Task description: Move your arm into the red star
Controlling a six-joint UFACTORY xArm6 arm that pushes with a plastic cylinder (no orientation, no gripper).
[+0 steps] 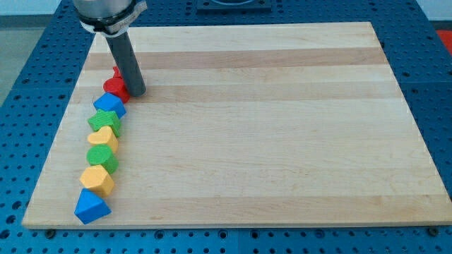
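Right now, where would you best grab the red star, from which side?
No gripping: I only push. My tip sits on the view's right of the upper red block and lower red block, so I'd nudge leftward into a right-hand face. Which is the star, I can't tell.

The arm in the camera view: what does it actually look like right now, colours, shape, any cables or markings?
Only the lower end shows. A rounded, silver-grey metallic housing sits at the view's top, cut off by the frame edge. From it runs a straight, smooth, dark grey cylindrical rod, ending in my tip, which is blunt. No cables, labels or markings are visible, and there are no fingers.
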